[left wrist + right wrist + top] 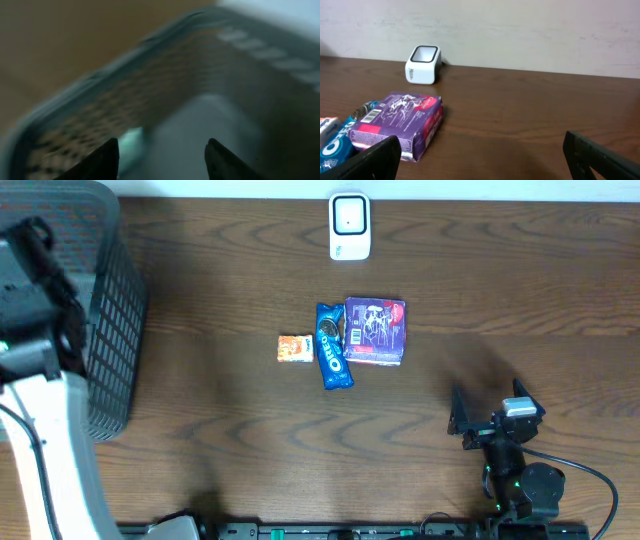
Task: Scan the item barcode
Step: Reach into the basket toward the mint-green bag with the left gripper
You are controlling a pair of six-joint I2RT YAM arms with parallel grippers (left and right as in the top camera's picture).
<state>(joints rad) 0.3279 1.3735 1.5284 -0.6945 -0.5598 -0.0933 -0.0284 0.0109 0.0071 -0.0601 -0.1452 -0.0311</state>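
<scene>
- The purple box (376, 330) is set on the worktop (220, 270), a little to the robot's side of the scanner (350, 225) and almost in line with it.
- An Oreo pack (332, 345) is laid against the box on the side away from the right arm, its long axis running roughly toward the scanner. A small orange packet (295, 348) is placed just beyond it.
- None of the three is held or raised to the scanner, so the scan is judged not yet begun.
- The right end effector (488, 408) is released, jaws wide with nothing between them. It is the nearer one: the box lies ahead of it and toward the left arm's side, between it and the scanner.
- The left end effector (162, 160) is held over the basket (100, 310), well apart from the scanner and the items. Its fingers are seen apart with nothing gripped.
- A white barcode label (368, 116) on the box's top face is shown by the right wrist view and is barely made out from overhead.
- The basket's inside is shown partly from overhead and by the left wrist view. The wrist picture is smeared, and a pale patch (131, 142) on the floor may be an item, though this cannot be told.
</scene>
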